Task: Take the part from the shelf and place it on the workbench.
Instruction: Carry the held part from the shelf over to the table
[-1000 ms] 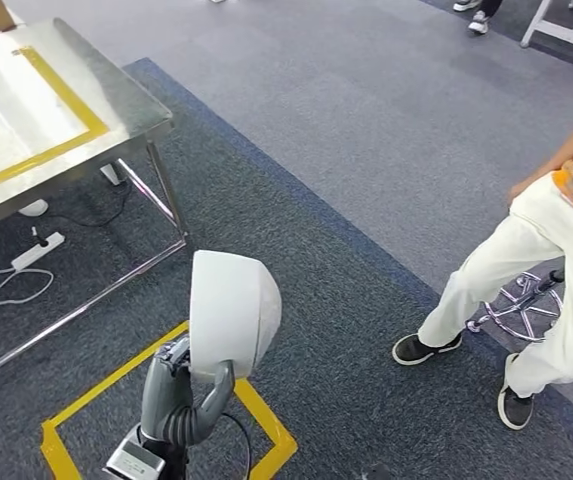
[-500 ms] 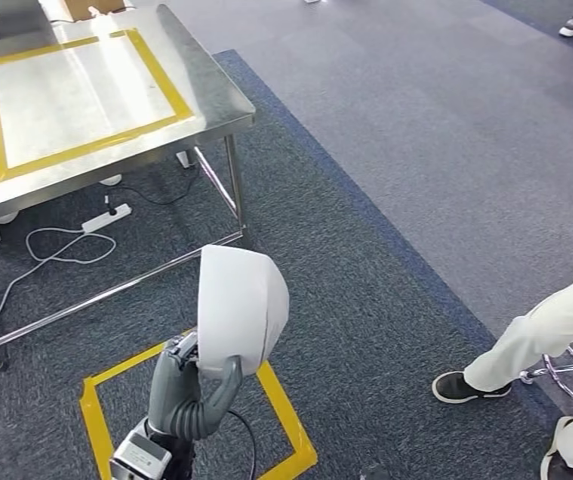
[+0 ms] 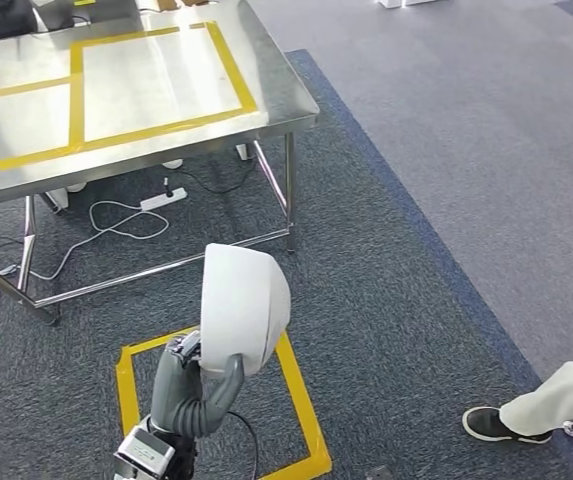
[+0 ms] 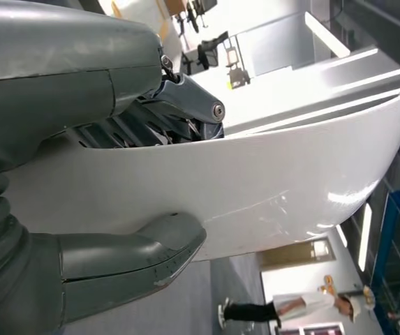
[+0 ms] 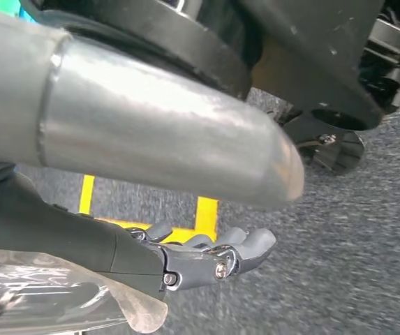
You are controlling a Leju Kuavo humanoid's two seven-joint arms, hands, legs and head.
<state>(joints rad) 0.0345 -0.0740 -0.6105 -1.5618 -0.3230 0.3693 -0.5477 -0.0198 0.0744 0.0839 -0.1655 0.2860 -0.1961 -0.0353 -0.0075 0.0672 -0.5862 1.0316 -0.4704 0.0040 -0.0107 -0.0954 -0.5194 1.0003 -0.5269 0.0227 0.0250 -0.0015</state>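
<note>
Part (image 3: pixel 244 305), smooth white domed shell (glossy), left hand (image 3: pixel 185 385) fingers (image 4: pixel 134 262) clasping it, right hand's (image 5: pixel 208 258) seemingly loose.

**Where my three cameras look**

My head view looks steeply down at the workbench (image 3: pixel 155 90) and carpet. My left wrist view sits tight behind my left hand (image 4: pixel 97 202). My right wrist view faces the floor; both it and the head view show the yellow tape square (image 3: pixel 298 400).
</note>
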